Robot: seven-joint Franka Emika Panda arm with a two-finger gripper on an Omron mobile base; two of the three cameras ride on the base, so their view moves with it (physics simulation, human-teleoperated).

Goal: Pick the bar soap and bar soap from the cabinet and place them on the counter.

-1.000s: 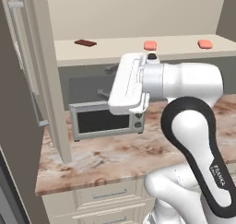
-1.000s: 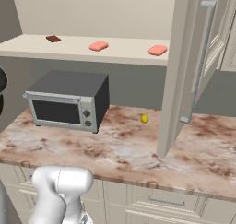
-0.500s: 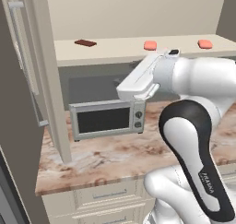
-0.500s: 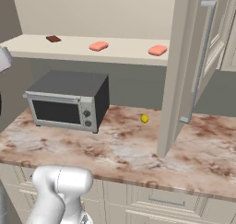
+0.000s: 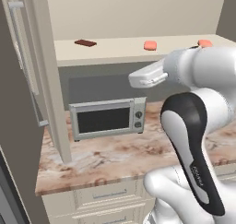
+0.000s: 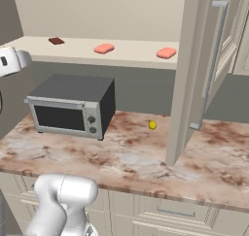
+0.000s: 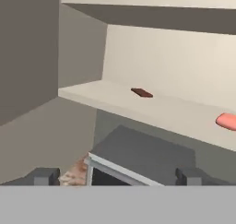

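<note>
Two salmon-pink bar soaps lie apart on the cabinet's beige shelf (image 6: 131, 55): one (image 6: 103, 48) mid-shelf, the other (image 6: 166, 53) further right. The left base view shows them too, one bar soap (image 5: 150, 45) in the open, the other bar soap (image 5: 205, 43) partly behind my arm. My gripper (image 7: 117, 177) is open and holds nothing. Its dark fingertips (image 7: 44, 176) stand wide apart, below shelf height, well short of the soaps. One bar soap (image 7: 227, 121) shows at the hand view's right edge. The marbled counter (image 6: 136, 157) runs below.
A dark brown slab (image 6: 56, 41) lies at the shelf's left end. A grey microwave (image 6: 73, 106) stands on the counter under the shelf, with a small yellow ball (image 6: 152, 125) to its right. The cabinet's open door (image 6: 209, 60) juts out over the counter on the right.
My hand has turned and drawn back to the right. Its fingers stay wide apart. The soaps have not moved.
</note>
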